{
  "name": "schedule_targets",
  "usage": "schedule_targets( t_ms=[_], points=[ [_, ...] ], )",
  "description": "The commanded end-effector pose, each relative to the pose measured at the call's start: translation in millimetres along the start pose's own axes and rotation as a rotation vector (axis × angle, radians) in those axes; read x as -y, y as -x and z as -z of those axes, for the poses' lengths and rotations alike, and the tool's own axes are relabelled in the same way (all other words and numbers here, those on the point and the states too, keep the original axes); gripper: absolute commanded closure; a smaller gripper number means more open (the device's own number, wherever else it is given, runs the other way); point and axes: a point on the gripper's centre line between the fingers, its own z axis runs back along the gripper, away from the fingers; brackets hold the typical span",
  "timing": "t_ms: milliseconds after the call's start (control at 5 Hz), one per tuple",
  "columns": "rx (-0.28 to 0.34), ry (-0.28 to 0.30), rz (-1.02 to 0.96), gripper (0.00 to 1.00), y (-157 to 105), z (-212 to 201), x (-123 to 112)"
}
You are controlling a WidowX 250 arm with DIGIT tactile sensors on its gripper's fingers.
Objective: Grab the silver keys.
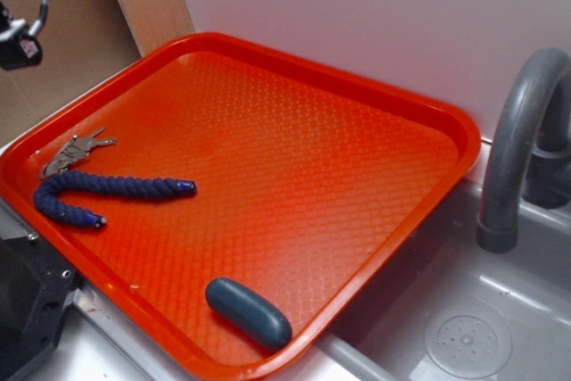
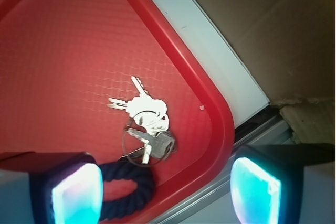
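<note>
silver keys lying beside blue rope | judged light, flat, slippery; best pinched at ring | jaws spread, nothing held

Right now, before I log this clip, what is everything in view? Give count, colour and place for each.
silver keys: one small bunch, silver-grey, fanned from a ring, near the tray's left corner, beside the rope.
blue rope: one piece, dark blue, twisted and curved, on the tray just in front of the keys.
capsule-shaped object: one, dark teal, oval, near the tray's front edge.
tray: one, orange-red, textured, resting partly over the sink.
sink: one, grey, at lower right, with a round drain.
faucet: one, grey, curved, at the right edge.
cardboard: brown, beyond the tray's corner.
gripper: one, black with pale blue pads, open, above the keys, holding nothing.
</note>
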Motion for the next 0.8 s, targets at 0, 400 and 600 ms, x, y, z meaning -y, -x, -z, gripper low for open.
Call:
schedule_targets(
  t_ms=[0,400,600],
  points=[
    [-0.013,0.018,0.016,0.00,15.9,34.1,-2.3],
    [0.018,0.006,0.010,0.00,18.1,62.6,17.7],
    [0.032,-0.028,0.044,0.00,12.7,79.7,36.1]
  ],
)
